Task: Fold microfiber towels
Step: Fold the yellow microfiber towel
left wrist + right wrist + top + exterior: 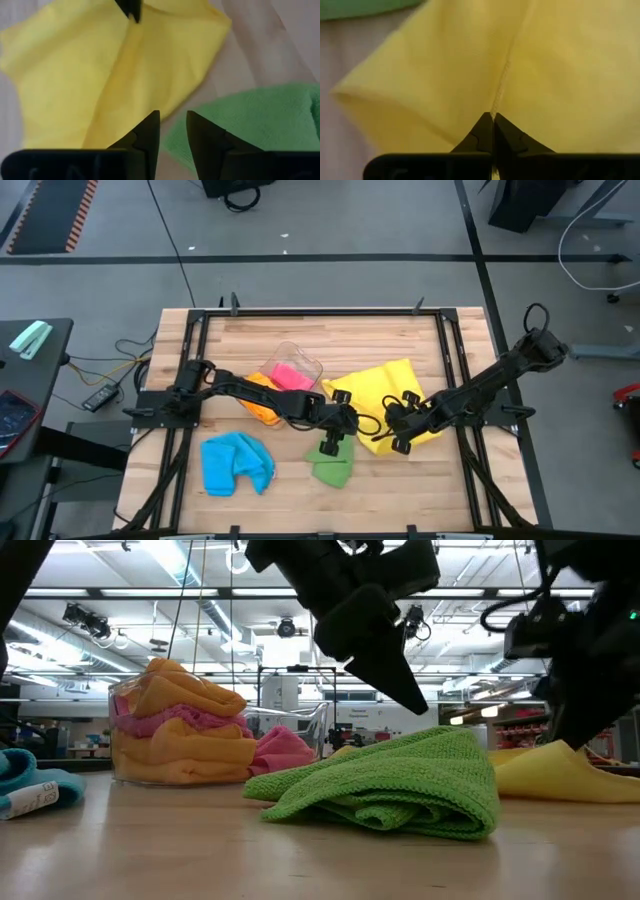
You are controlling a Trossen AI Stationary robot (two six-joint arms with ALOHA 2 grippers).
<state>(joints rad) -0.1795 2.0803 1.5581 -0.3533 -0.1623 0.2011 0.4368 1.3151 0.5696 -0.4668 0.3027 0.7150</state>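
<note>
Right end effector (493,119) down on yellow towel (385,395), fingers pinched tight on a ridge of the cloth in its near-left part. Left end effector (172,131) w/ fingers a bit apart, nothing between them, hanging just over the spot where yellow towel meets green towel (332,467). Yellow towel spread mostly flat, mid-right of desk (330,335). Green towel bunched up, just near-left of the yellow one, touching its edge. Blue towel (237,462) crumpled at near left. Clear tub (303,364) at mid desk, far of the left arm, w/ pink towel (291,376) & orange towel (262,402) stuffed in, spilling over its side.
</note>
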